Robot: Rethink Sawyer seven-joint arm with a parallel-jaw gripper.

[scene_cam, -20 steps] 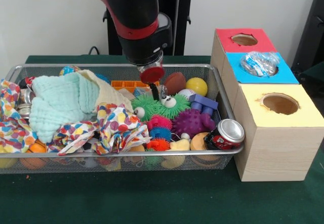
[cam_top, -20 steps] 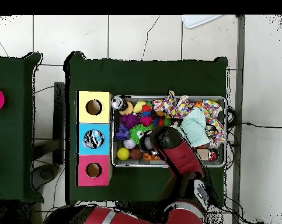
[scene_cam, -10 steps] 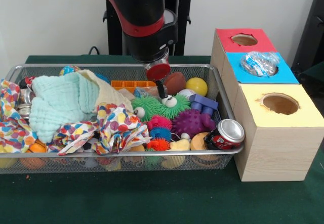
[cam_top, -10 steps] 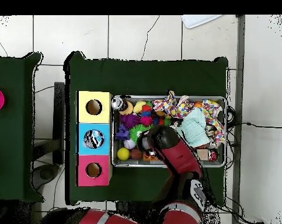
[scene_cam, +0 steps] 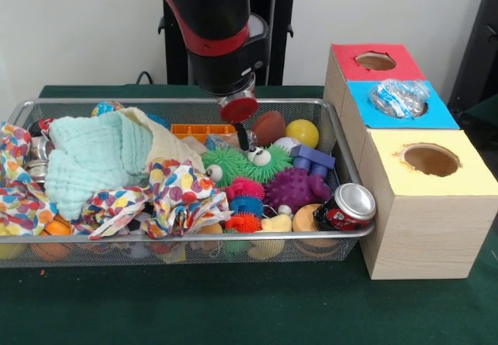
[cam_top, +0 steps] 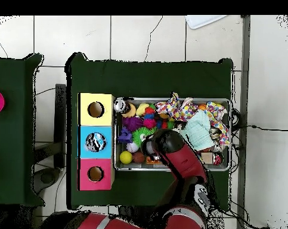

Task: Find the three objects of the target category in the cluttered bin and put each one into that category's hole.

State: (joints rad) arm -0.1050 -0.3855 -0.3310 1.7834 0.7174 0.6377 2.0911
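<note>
A clear, crinkled plastic bottle sits wedged in the round hole of the blue panel on the pale wooden box, just beside the silver wire-mesh bin on the green tabletop. The bin is heaped with a mint muslin cloth, a spotted fabric, spiky rubber balls and a metal can. The hand hangs above a green spiky toy; I cannot tell whether it is clenched or released.

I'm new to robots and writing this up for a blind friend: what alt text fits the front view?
A red and black robot arm reaches down, its gripper just above a green spiky toy in a wire-mesh bin crammed with toys and cloths. Beside the bin, a wooden box has a clear plastic bottle sitting in its blue-topped hole.
</note>
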